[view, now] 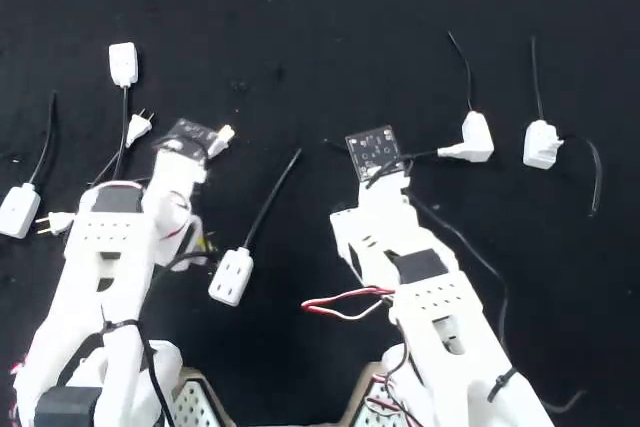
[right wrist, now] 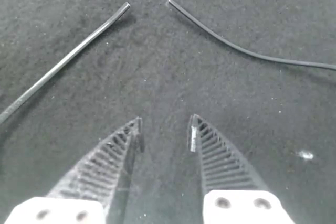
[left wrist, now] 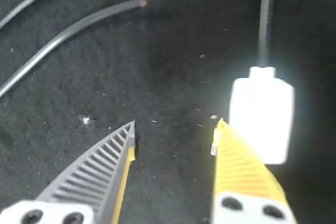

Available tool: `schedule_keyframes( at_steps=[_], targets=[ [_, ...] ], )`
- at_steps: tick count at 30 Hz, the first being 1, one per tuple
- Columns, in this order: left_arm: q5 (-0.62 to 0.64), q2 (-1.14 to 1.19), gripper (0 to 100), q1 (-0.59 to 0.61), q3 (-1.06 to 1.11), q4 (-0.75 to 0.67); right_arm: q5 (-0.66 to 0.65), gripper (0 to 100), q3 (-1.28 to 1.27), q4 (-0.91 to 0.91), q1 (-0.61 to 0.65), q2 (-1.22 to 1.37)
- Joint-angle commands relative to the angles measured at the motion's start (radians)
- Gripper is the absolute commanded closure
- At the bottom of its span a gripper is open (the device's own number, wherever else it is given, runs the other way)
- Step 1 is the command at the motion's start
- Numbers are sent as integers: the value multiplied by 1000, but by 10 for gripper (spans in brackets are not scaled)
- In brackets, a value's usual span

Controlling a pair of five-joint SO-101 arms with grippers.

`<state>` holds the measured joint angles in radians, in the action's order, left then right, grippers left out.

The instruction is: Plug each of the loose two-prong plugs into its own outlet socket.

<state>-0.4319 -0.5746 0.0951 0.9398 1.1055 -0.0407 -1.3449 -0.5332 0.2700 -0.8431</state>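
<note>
My left gripper [left wrist: 175,129] is open just above the black cloth, and a white block [left wrist: 262,119] with a black cord lies right beside its yellow finger [left wrist: 236,166]; no prongs show on it. From above, that gripper [view: 186,145] is nearer me than two loose two-prong plugs [view: 140,127] [view: 222,134]. A third plug [view: 55,219] lies beside a white socket [view: 17,209] at the left edge. More sockets lie at the back left [view: 122,64] and in front [view: 231,277]. My right gripper [right wrist: 165,132] is open over bare cloth, mid-table [view: 378,157].
Two cut cord ends [right wrist: 126,6] [right wrist: 170,1] lie ahead of my right gripper. Two white plugs [view: 470,142] [view: 541,144] rest at the right. Black cords trail over the cloth. Red and white wires [view: 340,302] hang by the right arm.
</note>
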Motion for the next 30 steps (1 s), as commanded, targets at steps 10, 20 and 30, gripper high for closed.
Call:
schedule_keyframes(
  at_steps=[10, 20, 30],
  targets=[
    [169, -14, 762, -222, 131, -106, 49, 861, 10, 21, -86, -33],
    [287, -5, 761, -567, 131, -115, 175, 861, 30, 21, -218, -33],
    [325, -8, 760, -473, -110, 57, 176, 861, 30, 21, -222, -33]
  ],
)
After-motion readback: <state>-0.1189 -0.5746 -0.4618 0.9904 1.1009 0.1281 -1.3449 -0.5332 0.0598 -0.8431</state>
